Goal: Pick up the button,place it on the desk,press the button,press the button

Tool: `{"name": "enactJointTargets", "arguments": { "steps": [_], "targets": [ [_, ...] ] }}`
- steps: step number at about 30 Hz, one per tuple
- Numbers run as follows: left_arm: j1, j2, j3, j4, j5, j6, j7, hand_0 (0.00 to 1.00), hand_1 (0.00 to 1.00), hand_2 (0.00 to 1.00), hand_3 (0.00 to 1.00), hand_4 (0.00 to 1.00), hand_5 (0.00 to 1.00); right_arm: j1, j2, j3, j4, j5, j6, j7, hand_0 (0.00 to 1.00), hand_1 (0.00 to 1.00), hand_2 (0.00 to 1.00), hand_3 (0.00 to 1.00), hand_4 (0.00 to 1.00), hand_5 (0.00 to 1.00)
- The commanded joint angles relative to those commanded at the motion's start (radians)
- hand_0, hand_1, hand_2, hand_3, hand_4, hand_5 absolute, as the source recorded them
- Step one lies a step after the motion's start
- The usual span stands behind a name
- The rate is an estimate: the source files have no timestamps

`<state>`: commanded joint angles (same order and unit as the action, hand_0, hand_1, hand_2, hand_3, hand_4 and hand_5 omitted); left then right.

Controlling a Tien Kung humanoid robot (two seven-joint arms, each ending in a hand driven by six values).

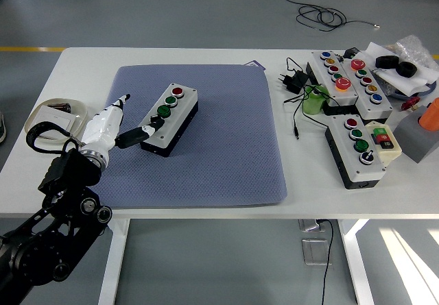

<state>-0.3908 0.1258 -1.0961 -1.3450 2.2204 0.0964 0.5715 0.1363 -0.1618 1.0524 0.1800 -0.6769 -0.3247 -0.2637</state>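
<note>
Grey floor and loose cables run behind a white worktop (pixel 206 57) carrying a blue mat (pixel 226 147) at centre frame. At far left sits a small tray (pixel 42 110); just right of it the left hand (pixel 113 123) reaches in from the lower left, its dark fingers (pixel 140 133) spread and above the near end of the button box (pixel 170 118), holding nothing. That box lies slanted on the mat, left of centre. A press off-centre could slide or turn the light box, or strike the wrong cap, since the green buttons sit close together. At right lie more boxes (pixel 357 151), close together. No right hand shows.
</note>
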Motion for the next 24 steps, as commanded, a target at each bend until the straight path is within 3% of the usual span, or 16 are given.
{"name": "enactJointTargets", "arguments": {
  "steps": [3,10,20,24],
  "targets": [
    [-0.015,-0.005,0.021,0.012,0.049,-0.008,0.019,0.998,0.998,0.998,0.998,0.99,0.807,0.0,0.0,0.001,0.0,-0.001,0.0,0.0,0.787,0.797,0.817,0.751,0.412,0.479],
    [-0.074,-0.033,0.079,0.049,0.026,-0.031,0.074,0.969,0.998,0.998,0.998,0.998,0.805,0.008,-0.001,-0.001,0.0,-0.002,0.001,0.0,0.787,0.797,0.817,0.751,0.412,0.479],
    [-0.171,-0.071,0.133,0.157,-0.001,-0.022,0.074,0.929,0.998,0.998,0.998,0.998,0.799,0.02,-0.004,0.005,0.0,-0.011,0.003,-0.002,0.787,0.797,0.817,0.751,0.412,0.479],
    [-0.223,-0.089,0.168,0.216,0.007,-0.055,0.074,0.92,0.998,0.998,0.998,0.998,0.773,0.024,-0.004,0.008,0.0,-0.014,0.002,-0.004,0.787,0.797,0.817,0.751,0.412,0.479]
  ]
}}
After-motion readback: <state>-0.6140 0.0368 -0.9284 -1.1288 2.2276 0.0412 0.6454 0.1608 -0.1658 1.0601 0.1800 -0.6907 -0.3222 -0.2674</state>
